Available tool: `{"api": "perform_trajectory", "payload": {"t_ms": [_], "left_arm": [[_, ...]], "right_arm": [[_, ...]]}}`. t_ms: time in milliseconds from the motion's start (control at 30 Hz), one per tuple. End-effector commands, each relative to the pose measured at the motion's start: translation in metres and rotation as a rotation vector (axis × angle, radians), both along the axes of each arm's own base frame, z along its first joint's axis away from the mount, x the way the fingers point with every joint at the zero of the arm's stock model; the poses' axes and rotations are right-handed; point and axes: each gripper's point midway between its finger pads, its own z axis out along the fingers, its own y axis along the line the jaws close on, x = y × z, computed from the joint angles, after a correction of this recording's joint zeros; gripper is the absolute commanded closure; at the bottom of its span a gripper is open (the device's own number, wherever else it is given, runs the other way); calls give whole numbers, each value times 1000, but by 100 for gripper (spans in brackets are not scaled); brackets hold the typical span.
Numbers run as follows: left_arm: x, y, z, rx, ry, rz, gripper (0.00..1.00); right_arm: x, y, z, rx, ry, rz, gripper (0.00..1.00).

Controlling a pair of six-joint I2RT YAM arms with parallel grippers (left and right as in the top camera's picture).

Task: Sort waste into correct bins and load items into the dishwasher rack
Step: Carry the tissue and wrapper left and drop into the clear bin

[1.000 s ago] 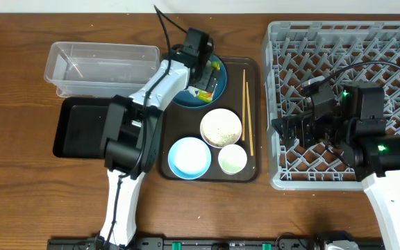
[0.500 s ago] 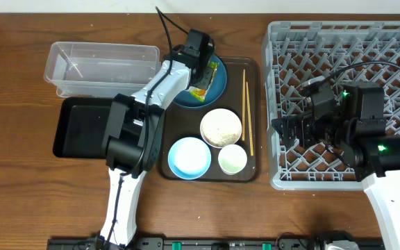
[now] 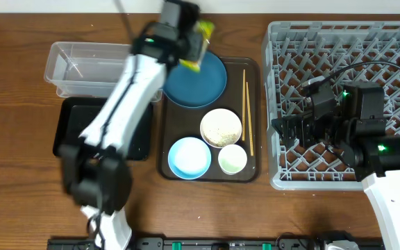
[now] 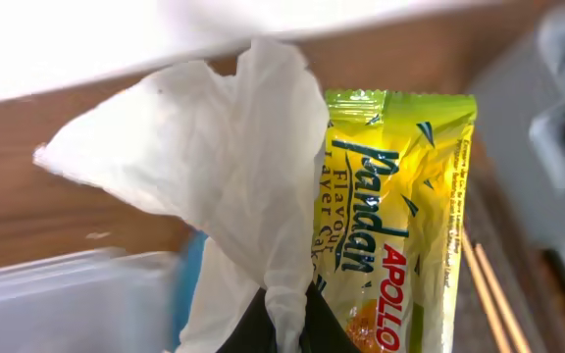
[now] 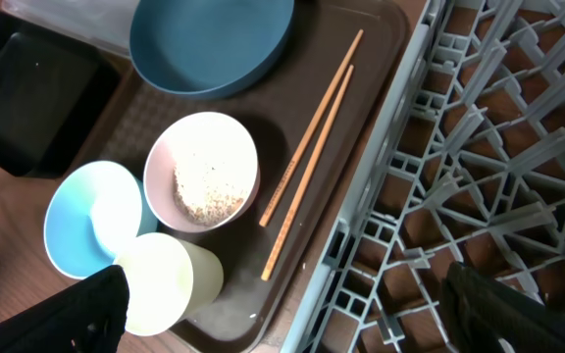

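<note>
My left gripper (image 3: 186, 43) is raised above the far rim of the blue plate (image 3: 200, 80), shut on crumpled white tissue paper (image 4: 214, 167) with the yellow-green snack wrapper (image 4: 400, 216) pressed beside it. Only the black fingertips (image 4: 327, 328) show in the left wrist view. The plate looks bare. A bowl with rice-like scraps (image 5: 201, 172), a light blue bowl (image 5: 86, 216), a white cup (image 5: 170, 284) and chopsticks (image 5: 312, 147) lie on the brown tray. My right gripper (image 3: 294, 128) hangs open over the middle of the grey rack's left edge, holding nothing.
The clear tub (image 3: 99, 66) stands at the back left, with the flat black tray (image 3: 82, 128) in front of it. The brown serving tray (image 3: 252, 170) lies between them and the rack. The rack fills the right side of the table.
The left gripper shut on the tissue and wrapper on the blue plate, then lifted them up and toward the far edge. The right arm has not moved.
</note>
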Motion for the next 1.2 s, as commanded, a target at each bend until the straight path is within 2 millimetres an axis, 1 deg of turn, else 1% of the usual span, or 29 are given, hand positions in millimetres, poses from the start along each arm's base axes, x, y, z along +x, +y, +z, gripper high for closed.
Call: {"api": "perform_trajectory", "payload": {"t_ms": [0, 67, 233, 333, 433, 500, 633, 700, 833, 867, 900, 933, 967, 1000, 1033, 1100, 1167], "left_arm": [[2, 57, 1, 27, 25, 220, 94], [-1, 91, -5, 21, 55, 366, 94], [-1, 158, -27, -98, 113, 666, 94], [0, 187, -41, -169, 134, 812, 94], [-1, 204, -57, -203, 163, 896, 94], [-1, 207, -65, -207, 180, 919, 94], [-1, 207, -82, -201, 215, 936, 94], [-3, 207, -90, -223, 232, 978, 94], [-3, 208, -95, -243, 240, 1013, 93], [-3, 208, -95, -243, 240, 1013, 90], [-3, 208, -95, -243, 240, 1013, 83], [-3, 208, -95, -243, 240, 1012, 68], [-3, 208, -95, -243, 241, 1012, 56], [-4, 208, -96, -237, 244, 1007, 47], [-4, 208, -96, -227, 247, 995, 41], [-6, 208, -96, -219, 253, 988, 35], [-7, 207, -96, -217, 261, 986, 33]], "right_arm": [[2, 0, 8, 12, -17, -3, 1], [2, 0, 8, 12, -17, -3, 1], [2, 0, 8, 13, -17, -3, 1], [2, 0, 8, 13, -17, -3, 1], [2, 0, 8, 13, -16, -3, 1], [2, 0, 8, 13, -16, -3, 1], [1, 0, 8, 13, -15, -3, 1], [1, 0, 8, 13, -15, -3, 1], [0, 0, 7, 12, -9, -3, 1], [0, 0, 7, 12, -7, -3, 1], [0, 0, 7, 12, -6, -3, 1], [-1, 0, 7, 12, -4, -3, 1], [-1, 0, 6, 12, -3, -3, 1], [-1, 0, 6, 12, -3, -3, 1], [-1, 0, 6, 12, -3, -3, 1], [-1, 0, 7, 12, -4, -3, 1], [-1, 0, 7, 12, -4, -3, 1]]}}
